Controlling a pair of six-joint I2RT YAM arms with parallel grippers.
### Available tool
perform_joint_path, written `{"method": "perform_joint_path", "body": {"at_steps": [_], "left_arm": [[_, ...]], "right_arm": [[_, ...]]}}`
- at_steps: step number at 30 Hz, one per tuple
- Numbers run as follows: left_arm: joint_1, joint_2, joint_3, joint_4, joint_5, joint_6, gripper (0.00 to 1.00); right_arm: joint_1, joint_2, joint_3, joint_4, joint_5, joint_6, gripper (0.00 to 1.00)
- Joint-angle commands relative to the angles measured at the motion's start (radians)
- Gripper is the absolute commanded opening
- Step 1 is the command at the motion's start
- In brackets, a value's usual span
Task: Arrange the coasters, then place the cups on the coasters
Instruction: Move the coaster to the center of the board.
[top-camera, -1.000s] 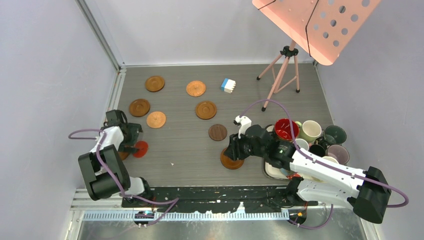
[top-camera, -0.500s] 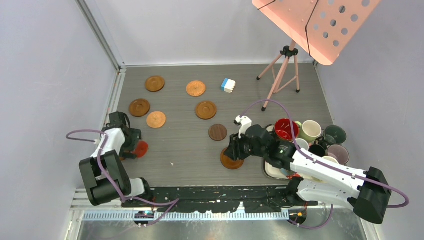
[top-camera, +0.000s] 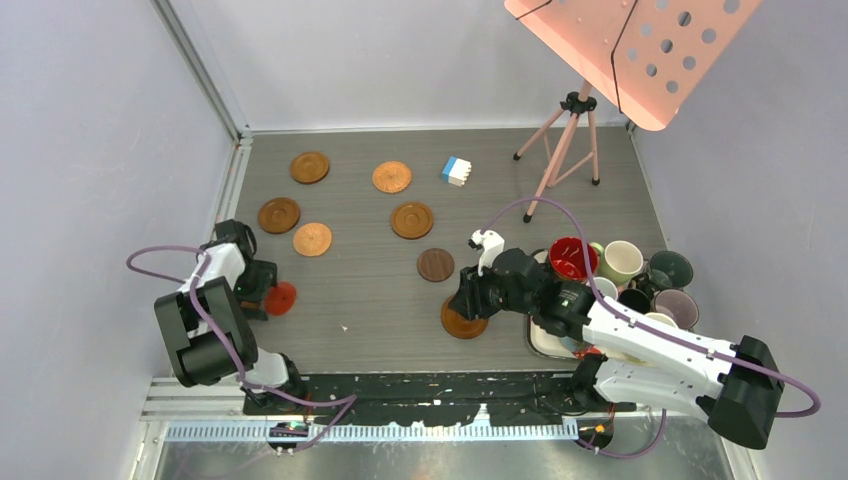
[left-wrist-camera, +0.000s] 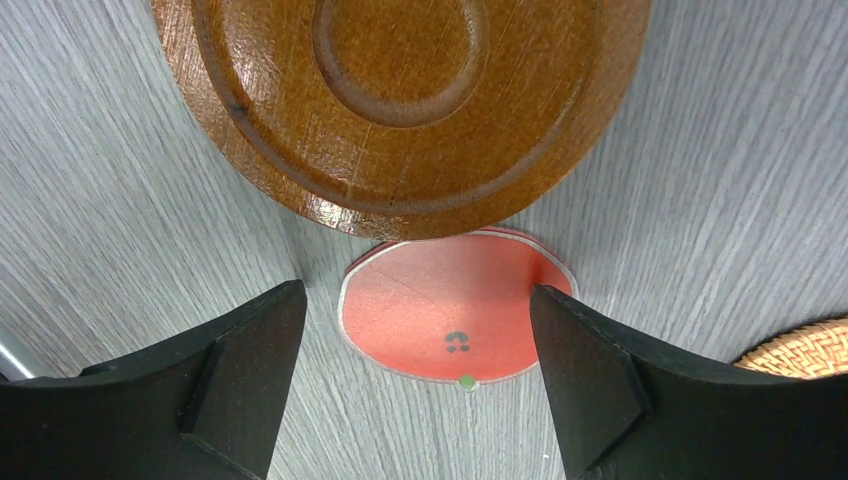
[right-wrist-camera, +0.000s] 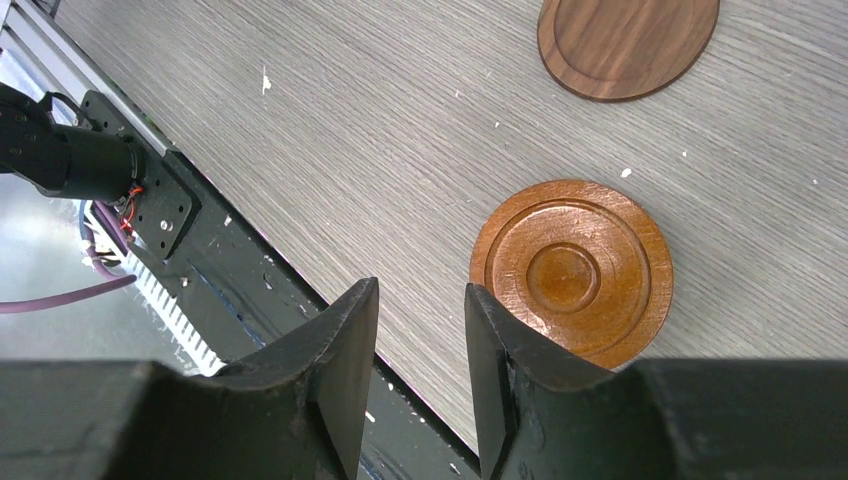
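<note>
A thin red coaster (left-wrist-camera: 455, 310) lies flat on the table between the fingers of my open left gripper (left-wrist-camera: 415, 330), and neither finger touches it. A ringed wooden coaster (left-wrist-camera: 400, 90) overlaps its far edge. From above, the left gripper (top-camera: 260, 293) is beside the red coaster (top-camera: 282, 297). My right gripper (right-wrist-camera: 420, 300) stands partly open and empty, above the edge of another ringed wooden coaster (right-wrist-camera: 570, 270); a dark brown coaster (right-wrist-camera: 628, 40) lies farther off. Several more coasters (top-camera: 312, 239) are spread over the far left. The cups (top-camera: 620, 262) cluster at the right.
A woven coaster edge (left-wrist-camera: 800, 350) shows right of the left gripper. A blue-and-white block (top-camera: 456, 171) and a pink tripod stand (top-camera: 565, 140) are at the back. A white tray (top-camera: 540, 345) lies under the right arm. The black rail (right-wrist-camera: 150, 200) runs along the near edge.
The left arm has swung slightly leftward, with its gripper still at the red coaster. The red coaster and the right arm have not moved.
</note>
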Motion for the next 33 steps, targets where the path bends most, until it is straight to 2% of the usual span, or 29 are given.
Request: {"method": "perform_joint_path", "body": {"at_steps": [1, 9, 14, 22, 29, 33], "left_arm": [[0.004, 0.011, 0.045, -0.018, -0.025, 0.004, 0.85], [0.004, 0.061, 0.032, 0.022, 0.075, -0.005, 0.81], [-0.01, 0.036, 0.013, 0.029, 0.11, -0.01, 0.79], [-0.081, 0.055, -0.01, 0.067, 0.184, -0.02, 0.79], [-0.119, 0.019, -0.011, 0.044, 0.16, -0.023, 0.77], [-0.117, -0.008, 0.025, 0.08, 0.155, 0.026, 0.77]], "right_arm": [[0.006, -0.018, 0.044, 0.008, 0.015, -0.018, 0.44], [0.006, -0.022, 0.045, 0.006, 0.019, -0.02, 0.45], [0.006, -0.022, 0.042, 0.003, 0.024, -0.022, 0.45], [0.006, -0.017, 0.029, 0.021, 0.019, -0.013, 0.45], [0.006, -0.027, 0.025, 0.018, 0.023, -0.012, 0.45], [0.006, -0.029, 0.027, 0.017, 0.023, -0.013, 0.45]]}}
